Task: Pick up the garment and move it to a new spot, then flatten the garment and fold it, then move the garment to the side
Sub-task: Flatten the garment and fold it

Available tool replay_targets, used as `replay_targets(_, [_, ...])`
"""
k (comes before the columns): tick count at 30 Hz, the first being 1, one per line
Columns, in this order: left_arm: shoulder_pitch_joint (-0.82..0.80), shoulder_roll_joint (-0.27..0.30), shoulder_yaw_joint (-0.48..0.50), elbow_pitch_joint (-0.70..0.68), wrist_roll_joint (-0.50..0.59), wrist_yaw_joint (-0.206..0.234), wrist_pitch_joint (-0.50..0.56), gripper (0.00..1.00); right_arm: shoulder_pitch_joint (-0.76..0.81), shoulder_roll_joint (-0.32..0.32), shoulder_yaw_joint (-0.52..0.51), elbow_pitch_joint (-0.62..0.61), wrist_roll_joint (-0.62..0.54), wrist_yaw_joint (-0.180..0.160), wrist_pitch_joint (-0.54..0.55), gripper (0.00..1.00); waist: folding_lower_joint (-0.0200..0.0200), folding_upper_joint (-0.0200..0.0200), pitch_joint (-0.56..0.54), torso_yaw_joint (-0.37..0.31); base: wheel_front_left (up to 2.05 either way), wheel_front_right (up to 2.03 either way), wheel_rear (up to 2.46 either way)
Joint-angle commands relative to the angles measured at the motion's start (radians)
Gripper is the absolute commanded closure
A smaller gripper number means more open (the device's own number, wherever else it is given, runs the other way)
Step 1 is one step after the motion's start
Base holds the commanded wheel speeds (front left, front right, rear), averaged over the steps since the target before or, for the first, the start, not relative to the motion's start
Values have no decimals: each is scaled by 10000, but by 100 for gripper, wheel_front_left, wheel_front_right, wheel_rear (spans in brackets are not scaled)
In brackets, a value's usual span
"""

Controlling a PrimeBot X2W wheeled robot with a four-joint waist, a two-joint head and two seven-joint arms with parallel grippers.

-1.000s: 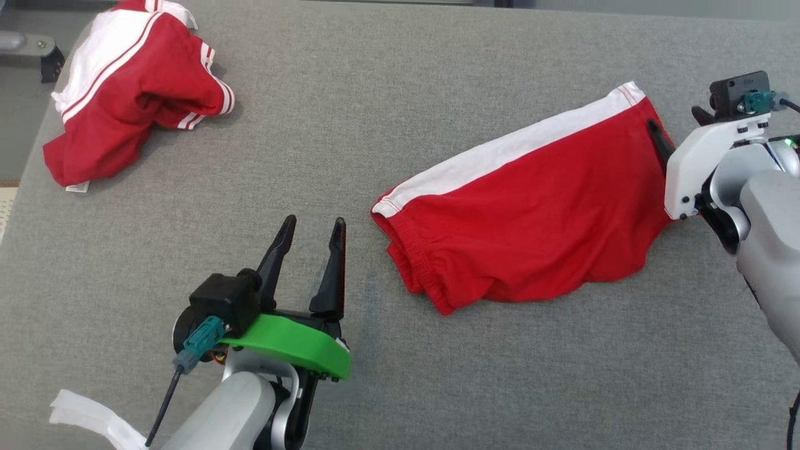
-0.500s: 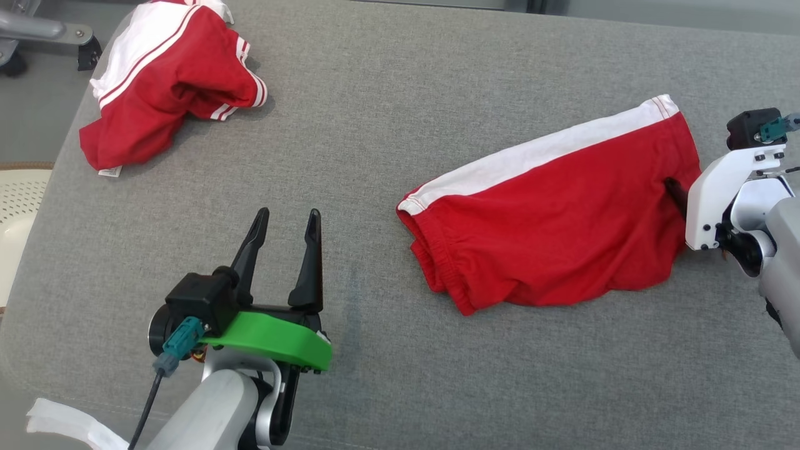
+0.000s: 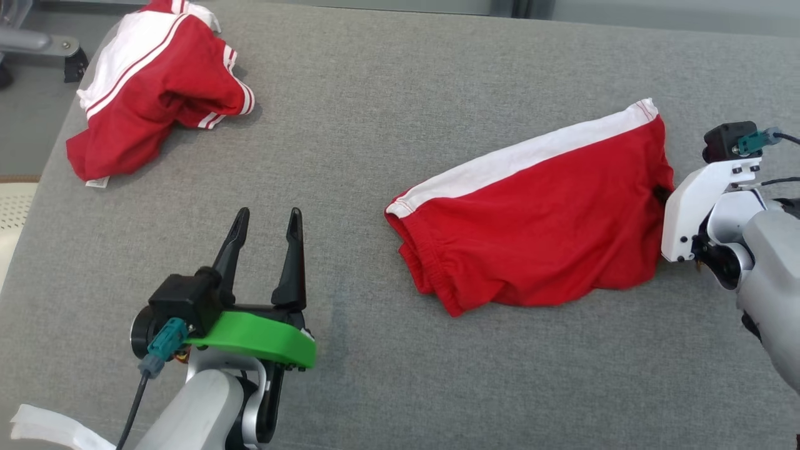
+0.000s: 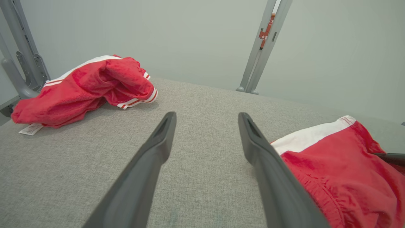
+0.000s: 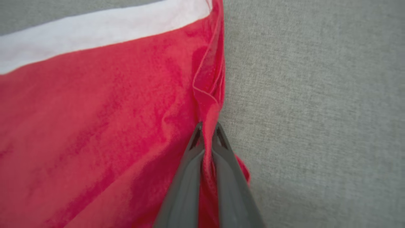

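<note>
Now right tool (image 5: 207,126) pinches the garment (image 3: 537,237) at its edge; left tool (image 3: 267,215) gapes.

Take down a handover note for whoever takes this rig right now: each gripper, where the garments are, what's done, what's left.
Right gripper: shut on the right edge of the red shorts.
Left gripper: open, empty, left of the shorts.
Shorts lie on the grey surface, right side; a second crumpled red garment sits at the far left.
Done: grasp made.
Left: lift and move, flatten, fold, set aside.
</note>
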Motion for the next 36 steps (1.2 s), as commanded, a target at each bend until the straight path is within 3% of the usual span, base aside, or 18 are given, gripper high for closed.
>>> replay_targets(1, [35, 79, 72, 7, 179, -30, -34, 0, 382, 60, 79, 28, 75, 1, -145, 100, 0, 0, -117, -326, 0, 0, 0])
replay_targets(21, [448, -90, 674, 841, 710, -237, -34, 0, 2290, 910, -599, -1276, 1426, -7, -2924, 100, 0, 0, -961, -3104, 0, 0, 0])
replay_targets(29, [523, -171, 692, 967, 775, -330, -34, 0, 2916, 992, -826, -1757, 1604, -5, -3185, 100, 0, 0, -1055, -3342, 0, 0, 0])
replay_targets(36, [517, -262, 714, 1095, 761, -416, -34, 0, 2782, 1170, -987, -2248, 1727, 1, -3202, 100, 0, 0, -1153, -2855, 0, 0, 0])
